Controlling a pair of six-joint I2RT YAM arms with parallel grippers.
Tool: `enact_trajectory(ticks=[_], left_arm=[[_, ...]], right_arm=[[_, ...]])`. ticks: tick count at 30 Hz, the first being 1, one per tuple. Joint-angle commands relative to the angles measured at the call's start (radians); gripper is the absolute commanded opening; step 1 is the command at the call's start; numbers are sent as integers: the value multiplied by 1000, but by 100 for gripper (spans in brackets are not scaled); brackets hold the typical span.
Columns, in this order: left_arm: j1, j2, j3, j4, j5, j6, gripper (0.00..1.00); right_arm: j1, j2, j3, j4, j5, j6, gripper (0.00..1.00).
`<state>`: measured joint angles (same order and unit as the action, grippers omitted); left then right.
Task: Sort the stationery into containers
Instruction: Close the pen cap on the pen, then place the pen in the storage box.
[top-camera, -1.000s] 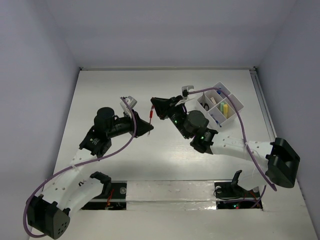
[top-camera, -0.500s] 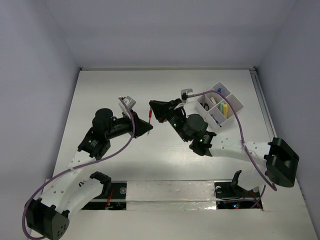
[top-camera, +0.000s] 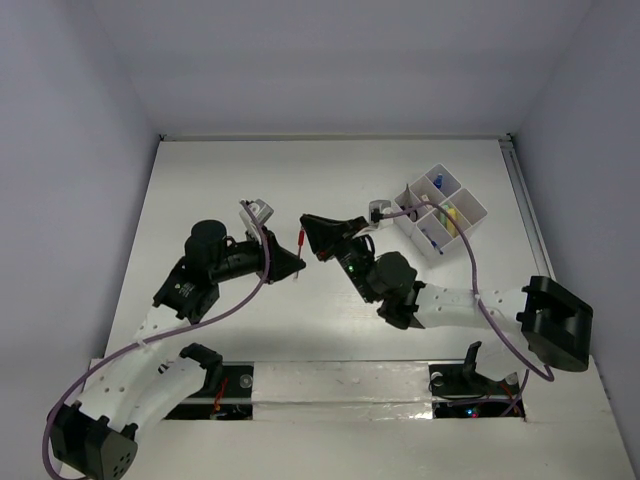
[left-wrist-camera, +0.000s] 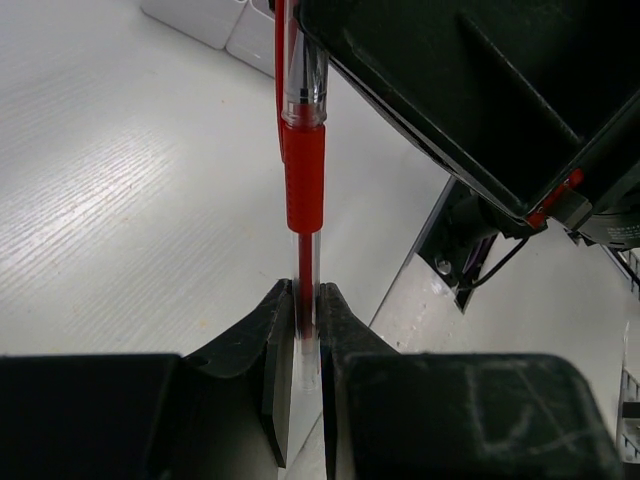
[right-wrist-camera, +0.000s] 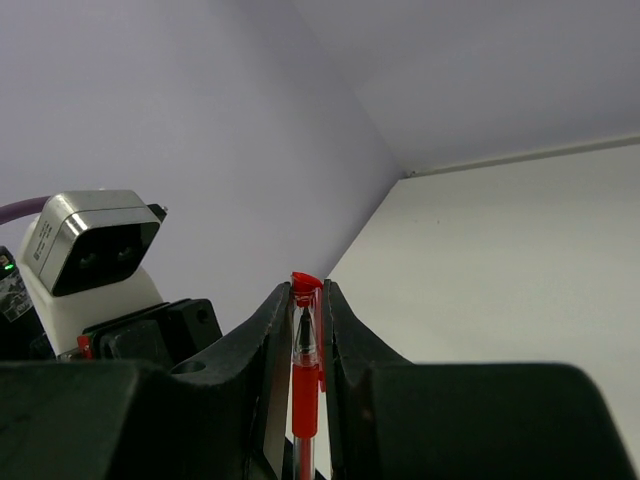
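A red pen (top-camera: 301, 240) hangs above the table's middle, held from both ends. My left gripper (top-camera: 295, 263) is shut on its clear barrel end (left-wrist-camera: 303, 300). My right gripper (top-camera: 309, 230) is shut on its capped tip; in the right wrist view the red cap (right-wrist-camera: 306, 283) pokes out between the fingers of that gripper (right-wrist-camera: 306, 292). In the left wrist view the left gripper (left-wrist-camera: 306, 294) pinches the barrel below the pen's red grip (left-wrist-camera: 303, 175). The white divided container (top-camera: 441, 213) stands at the back right, holding a blue pen (top-camera: 437, 183) and yellow sticks (top-camera: 450, 215).
The right arm's purple cable (top-camera: 470, 260) loops past the tray. Part of the white tray (left-wrist-camera: 215, 18) shows at the top of the left wrist view. Grey walls close in the table on three sides.
Both grippers, still joined on the red pen, have drifted slightly toward the near side. The right arm's forearm has swung lower and leftward.
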<state>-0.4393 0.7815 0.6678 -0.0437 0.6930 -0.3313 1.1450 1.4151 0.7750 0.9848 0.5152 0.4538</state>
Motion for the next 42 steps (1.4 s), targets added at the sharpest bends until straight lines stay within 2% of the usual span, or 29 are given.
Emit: enact_trajectory(ticks=[1, 8, 15, 23, 25, 27, 29, 30, 33, 34, 38, 42], left_arm=[[17, -34, 26, 156, -36, -17, 0], [27, -50, 30, 163, -36, -21, 0], [27, -47, 59, 185, -41, -37, 0], [27, -28, 58, 194, -27, -38, 0], [27, -22, 44, 194, -15, -37, 0], [27, -19, 42, 180, -12, -28, 0], [27, -24, 38, 170, -18, -22, 0], [27, -24, 35, 168, -20, -17, 0], [27, -31, 30, 160, -23, -15, 0], [27, -33, 29, 162, -21, -15, 0], [27, -25, 30, 168, -13, -20, 0], [27, -13, 24, 198, 25, -38, 0]], right_arm=[[73, 21, -55, -8, -21, 34, 0], [104, 1, -112, -129, -69, 141, 0], [176, 15, -224, -137, -104, 269, 0], [242, 50, -236, -135, -74, 301, 0], [242, -8, -243, -146, -47, 280, 0], [242, -69, -211, -251, 5, 241, 0], [242, -180, -183, -329, 46, 203, 17], [242, -262, -178, -345, 55, 165, 37], [242, -385, -172, -417, 69, 109, 60], [242, -457, -163, -454, 74, 102, 64], [242, -574, -120, -638, 56, 59, 78], [242, -596, -57, -747, 37, -24, 92]])
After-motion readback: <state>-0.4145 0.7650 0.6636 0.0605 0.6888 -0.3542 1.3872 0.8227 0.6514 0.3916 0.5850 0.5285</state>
